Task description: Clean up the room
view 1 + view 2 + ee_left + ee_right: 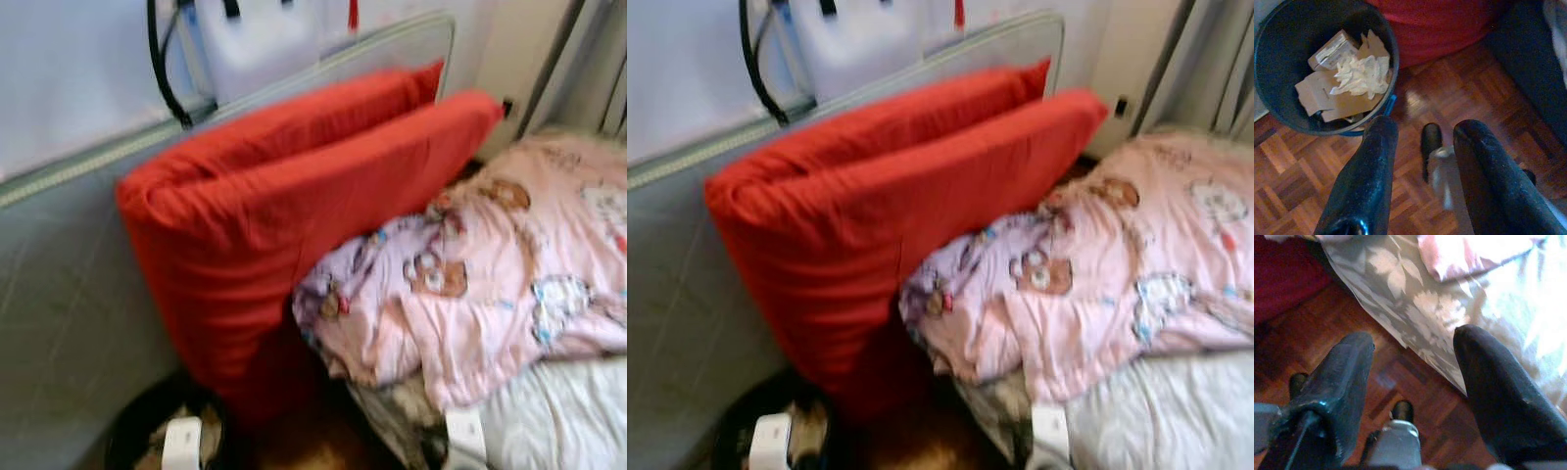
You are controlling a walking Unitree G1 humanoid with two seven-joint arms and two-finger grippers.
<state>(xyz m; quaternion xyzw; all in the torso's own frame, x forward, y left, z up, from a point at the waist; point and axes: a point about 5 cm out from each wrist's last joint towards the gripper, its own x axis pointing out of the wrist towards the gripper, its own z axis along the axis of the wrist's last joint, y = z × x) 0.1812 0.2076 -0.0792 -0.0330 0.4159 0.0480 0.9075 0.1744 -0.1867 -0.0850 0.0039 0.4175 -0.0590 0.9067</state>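
My left gripper (1420, 142) hangs with its two black fingers parted and nothing between them, poised above the parquet floor (1298, 161) just beside a dark waste bin (1271, 29); my right gripper (1413, 367) is likewise spread and empty, hanging over the same wood at the edge of the floral bed sheet (1415, 308). Both arms, I judge, are idle while I walk or look, since the head views are blurred. The bin already holds cardboard scraps (1315, 93), a small box (1332, 49) and crumpled pale paper (1361, 76), so it seems the collecting point for rubbish. Beyond it, one folded red cushion stands on edge against a grey upholstered panel (59, 284), apparently propped there rather than laid flat. To my right, a pink quilt printed with bears (490, 264) lies rumpled over the bed, its corner touching the cushion; this bedding is probably what remains to be straightened. Farther back are a pale wall (69, 69), a white container (260, 44) with a black cable (162, 73), and a curtain (598, 59).
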